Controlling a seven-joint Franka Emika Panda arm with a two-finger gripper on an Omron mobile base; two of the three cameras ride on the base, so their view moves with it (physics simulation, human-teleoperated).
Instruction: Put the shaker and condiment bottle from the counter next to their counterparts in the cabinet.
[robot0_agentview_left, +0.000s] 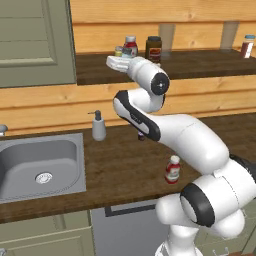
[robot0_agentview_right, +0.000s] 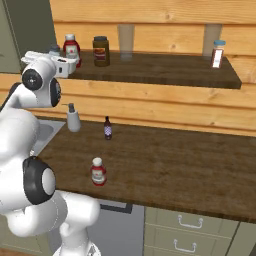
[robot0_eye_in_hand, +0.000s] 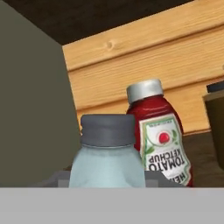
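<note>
The pale-blue shaker (robot0_eye_in_hand: 107, 153) with its grey top sits right in front of the hand camera, and my gripper (robot0_eye_in_hand: 107, 180) is shut on it low down. My hand (robot0_agentview_left: 118, 62) is up at the cabinet shelf (robot0_agentview_left: 200, 65), by the grey-green door (robot0_agentview_left: 30, 40). Just behind the shaker stands the counterpart red ketchup bottle (robot0_eye_in_hand: 159, 135) (robot0_agentview_left: 130, 46) (robot0_agentview_right: 71, 48). The condiment bottle (robot0_agentview_left: 173, 169) (robot0_agentview_right: 98, 171) stands upright on the counter (robot0_agentview_right: 165, 165), far below the gripper.
A dark brown jar (robot0_agentview_left: 153, 48) stands right of the shelf's red bottle. A reddish-brown blue-lidded shaker (robot0_agentview_right: 218, 54) is at the far right of the shelf. On the counter are a tiny dark bottle (robot0_agentview_right: 107, 128), a soap dispenser (robot0_agentview_left: 98, 126) and the sink (robot0_agentview_left: 30, 150).
</note>
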